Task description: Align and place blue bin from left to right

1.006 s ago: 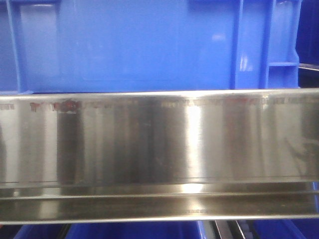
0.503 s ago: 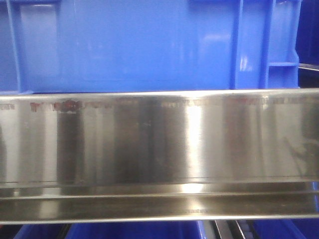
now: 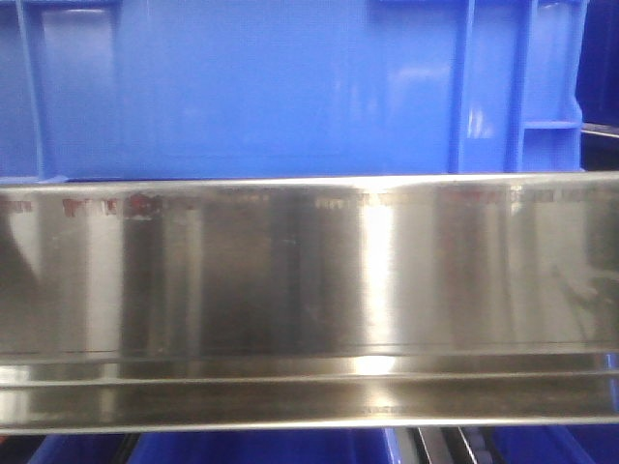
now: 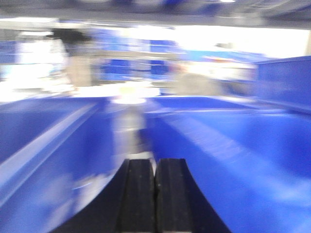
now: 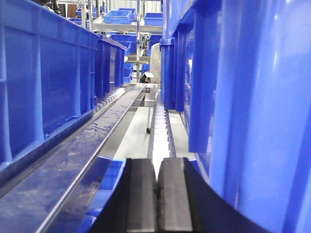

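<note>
Blue plastic fills the upper half of the exterior front-facing view: the blue bin presents its smooth broad side wall, with raised vertical ribs near its right corner. It rests directly above a brushed stainless-steel rail that spans the full width of the view. More blue bins show below the rail. Neither gripper appears in this view.

Left wrist-mounted view: heavily blurred. The left gripper sits at the bottom centre, its two black fingers pressed together with nothing between them. Blue bin walls lie on both sides of the jaws, and a pale strip runs forward directly ahead of the fingertips. Which of these walls belongs to the task's bin cannot be determined.

Right wrist-mounted view: the right gripper has its jaws closed flat against each other, empty. A large blue bin wall stands just beside the jaws on the right. A row of blue bins stands to the left of the jaws, beyond a metal guide rail. A roller conveyor lane extends straight ahead of the fingertips between the two rows.
</note>
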Robot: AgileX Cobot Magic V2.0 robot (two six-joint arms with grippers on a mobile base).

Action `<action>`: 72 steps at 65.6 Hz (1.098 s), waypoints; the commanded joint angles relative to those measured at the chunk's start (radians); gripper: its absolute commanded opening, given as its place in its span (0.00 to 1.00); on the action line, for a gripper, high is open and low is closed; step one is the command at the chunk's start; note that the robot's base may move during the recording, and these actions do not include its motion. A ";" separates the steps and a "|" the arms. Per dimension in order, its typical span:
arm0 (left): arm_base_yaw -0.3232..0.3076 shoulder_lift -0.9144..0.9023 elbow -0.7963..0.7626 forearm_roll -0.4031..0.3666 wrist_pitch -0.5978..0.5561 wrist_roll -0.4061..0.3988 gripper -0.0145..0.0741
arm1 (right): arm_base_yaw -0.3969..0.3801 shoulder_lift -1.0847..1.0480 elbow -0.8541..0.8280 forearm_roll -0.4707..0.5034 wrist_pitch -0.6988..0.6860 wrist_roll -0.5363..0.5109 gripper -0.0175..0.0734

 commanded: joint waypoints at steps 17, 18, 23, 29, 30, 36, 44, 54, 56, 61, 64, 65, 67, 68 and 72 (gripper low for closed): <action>0.042 -0.283 0.274 0.010 0.034 0.020 0.04 | -0.007 -0.005 0.001 0.004 -0.014 -0.005 0.01; 0.042 -0.301 0.283 0.013 0.034 0.020 0.04 | -0.007 -0.005 0.001 0.004 -0.014 -0.005 0.01; 0.042 -0.323 0.330 0.017 0.038 0.020 0.04 | -0.007 -0.005 0.001 0.004 -0.014 -0.005 0.01; 0.042 -0.323 0.373 0.015 0.031 0.020 0.04 | -0.007 -0.005 0.001 0.004 -0.014 -0.005 0.01; 0.042 -0.323 0.375 0.015 0.031 0.020 0.04 | -0.007 -0.005 0.001 0.004 -0.014 -0.005 0.01; 0.042 -0.323 0.418 0.018 -0.024 0.020 0.04 | -0.007 -0.005 0.001 0.004 -0.014 -0.005 0.01; 0.042 -0.323 0.443 0.015 -0.103 0.020 0.04 | -0.007 -0.005 0.001 0.004 -0.014 -0.005 0.01; 0.042 -0.323 0.443 0.015 -0.082 0.020 0.04 | -0.007 -0.005 0.001 0.004 -0.014 -0.005 0.01; 0.042 -0.323 0.443 0.015 -0.082 0.020 0.04 | -0.007 -0.005 0.001 0.004 -0.014 -0.005 0.01; 0.042 -0.323 0.443 0.015 -0.082 0.020 0.04 | -0.007 -0.005 0.001 0.004 -0.014 -0.005 0.01; 0.042 -0.323 0.443 0.015 -0.082 0.020 0.04 | -0.007 -0.005 0.001 0.004 -0.014 -0.005 0.01; 0.042 -0.323 0.443 0.015 -0.082 0.020 0.04 | -0.007 -0.005 0.001 0.004 -0.014 -0.005 0.01; 0.042 -0.323 0.443 0.015 -0.082 0.020 0.04 | -0.007 -0.005 0.001 0.004 -0.014 -0.005 0.01; 0.042 -0.323 0.443 0.015 -0.082 0.020 0.04 | -0.007 -0.005 0.001 0.004 -0.014 -0.005 0.01; 0.042 -0.323 0.443 0.015 -0.082 0.020 0.04 | -0.007 -0.005 0.001 0.004 -0.014 -0.005 0.01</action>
